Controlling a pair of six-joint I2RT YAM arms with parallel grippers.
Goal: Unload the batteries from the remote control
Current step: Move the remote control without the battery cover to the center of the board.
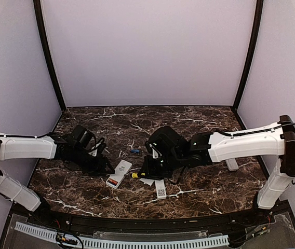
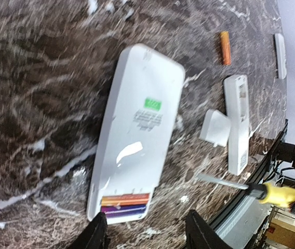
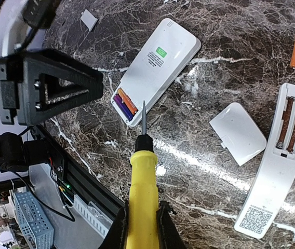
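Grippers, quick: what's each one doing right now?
Left gripper: open, holding nothing, its fingers apart at the white remote's battery end.
Right gripper: closed on the yellow-handled screwdriver.

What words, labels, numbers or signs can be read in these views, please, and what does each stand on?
No text can be read as words.
Green label on the back of the wide remote: characters too small to read.
Printed lines below that label: blurred, unreadable.
QR code at the end of the narrow remote: a code pattern only, no legible text.
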